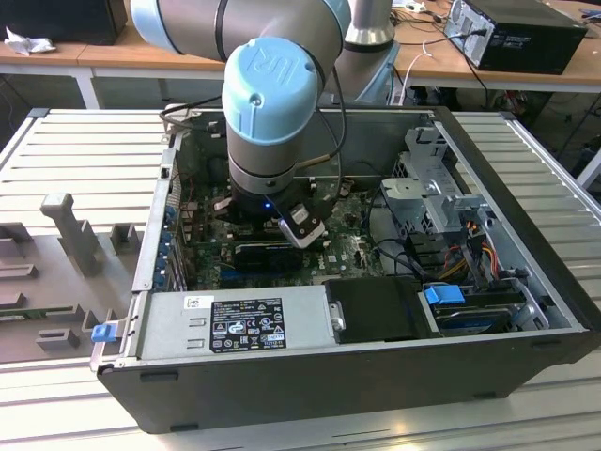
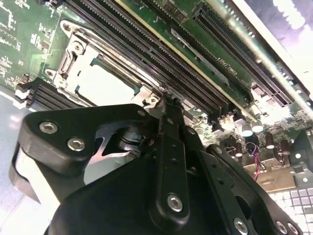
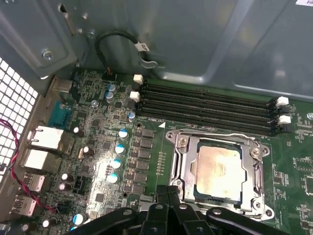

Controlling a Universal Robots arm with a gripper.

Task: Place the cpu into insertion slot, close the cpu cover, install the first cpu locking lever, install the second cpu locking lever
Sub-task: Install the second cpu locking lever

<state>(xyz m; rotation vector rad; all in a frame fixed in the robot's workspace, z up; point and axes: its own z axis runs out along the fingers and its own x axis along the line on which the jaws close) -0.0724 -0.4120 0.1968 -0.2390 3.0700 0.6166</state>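
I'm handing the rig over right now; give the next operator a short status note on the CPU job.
Gripper: fingers together, holding nothing, at the socket's edge inside the open computer case.
The cpu is seated in the insertion slot, beside the memory slots.
The cpu cover lies flat around the chip, so placing and closing look done.
Left: I cannot tell whether either locking lever is latched; check both.

You can read nothing: the label (image 1: 246, 324) on the power supply (image 1: 305, 318), lower centre, carries print too small.
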